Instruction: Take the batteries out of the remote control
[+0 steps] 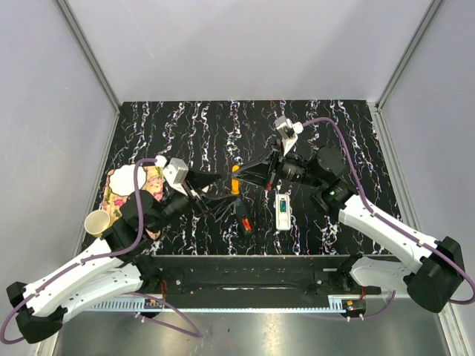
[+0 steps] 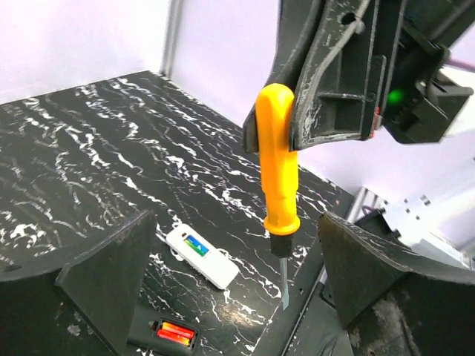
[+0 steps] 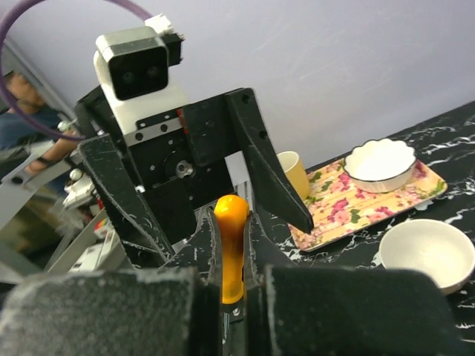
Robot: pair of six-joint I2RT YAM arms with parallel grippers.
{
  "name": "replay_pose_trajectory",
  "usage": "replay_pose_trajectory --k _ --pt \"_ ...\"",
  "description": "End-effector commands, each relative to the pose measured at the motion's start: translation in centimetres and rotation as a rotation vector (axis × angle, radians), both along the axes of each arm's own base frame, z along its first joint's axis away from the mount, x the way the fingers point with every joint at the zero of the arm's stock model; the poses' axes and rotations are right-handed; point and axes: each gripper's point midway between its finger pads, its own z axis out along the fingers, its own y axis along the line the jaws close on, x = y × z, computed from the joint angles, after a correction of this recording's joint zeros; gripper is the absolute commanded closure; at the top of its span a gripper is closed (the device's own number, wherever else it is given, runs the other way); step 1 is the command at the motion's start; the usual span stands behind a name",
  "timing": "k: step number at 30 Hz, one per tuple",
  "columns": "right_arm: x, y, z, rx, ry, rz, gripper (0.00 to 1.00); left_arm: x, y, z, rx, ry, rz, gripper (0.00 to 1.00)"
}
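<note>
The white remote control point(image 1: 283, 211) lies flat on the black marbled table, slot face up. It also shows in the left wrist view point(image 2: 202, 256), with the green and blue batteries point(image 2: 196, 245) sitting in its slot. My right gripper point(image 1: 240, 176) is shut on the handle of an orange screwdriver point(image 3: 231, 245), held upright to the left of the remote with its blade pointing down point(image 2: 285, 285). My left gripper point(image 1: 221, 191) is open and empty, and its fingers point(image 2: 111, 278) stand wide on either side of the screwdriver without touching it.
A black holder with red-orange cells point(image 2: 172, 334) lies near the table's front edge point(image 1: 244, 221). At the left stand a floral tray point(image 3: 371, 199) with a white bowl point(image 3: 380, 165), a second white bowl point(image 3: 427, 256) and a yellow cup point(image 1: 98, 221).
</note>
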Motion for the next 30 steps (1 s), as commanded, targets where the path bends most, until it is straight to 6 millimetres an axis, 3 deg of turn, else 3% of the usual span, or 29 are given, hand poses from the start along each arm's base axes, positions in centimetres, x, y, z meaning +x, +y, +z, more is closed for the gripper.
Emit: replay_pose_trajectory --k 1,7,10,13,17,18,19,21,25,26,30 --pt "-3.2 -0.4 2.8 0.057 -0.128 0.142 1.0 -3.2 -2.1 1.6 0.028 -0.114 -0.23 0.04" --pt "-4.8 -0.4 3.3 0.04 -0.16 0.245 1.0 -5.5 -3.9 3.2 -0.005 -0.18 -0.41 0.09" --pt "-5.2 -0.4 3.1 0.03 -0.154 0.279 1.0 -5.9 -4.3 4.1 -0.046 -0.199 -0.442 0.11" --pt "-5.3 -0.5 3.1 0.035 -0.153 0.28 1.0 -5.8 -4.6 4.8 -0.059 -0.207 -0.446 0.2" --pt "-5.0 -0.5 2.8 0.035 -0.132 0.254 1.0 -5.2 -5.3 5.3 -0.066 -0.201 -0.443 0.48" --pt "-4.9 -0.4 2.6 0.03 -0.125 0.252 1.0 -5.2 -5.4 5.2 -0.073 -0.191 -0.447 0.68" --pt "-4.9 -0.4 2.5 0.029 -0.124 0.25 1.0 -5.1 -5.5 5.4 -0.081 -0.192 -0.446 0.79" --pt "-4.5 -0.3 2.1 0.022 -0.103 0.234 0.94 -4.8 -5.9 4.9 -0.071 -0.166 -0.446 1.0" --pt "-4.3 -0.3 1.5 0.0 -0.086 0.217 0.79 -4.5 -6.3 3.5 -0.029 -0.119 -0.447 1.0" --pt "-4.2 -0.4 1.4 -0.006 -0.085 0.207 0.69 -4.4 -6.2 3.4 -0.025 -0.119 -0.444 1.0" --pt "-4.3 -1.0 1.0 -0.059 -0.124 0.176 0.48 -4.5 -6.0 3.0 0.008 -0.112 -0.448 1.0"
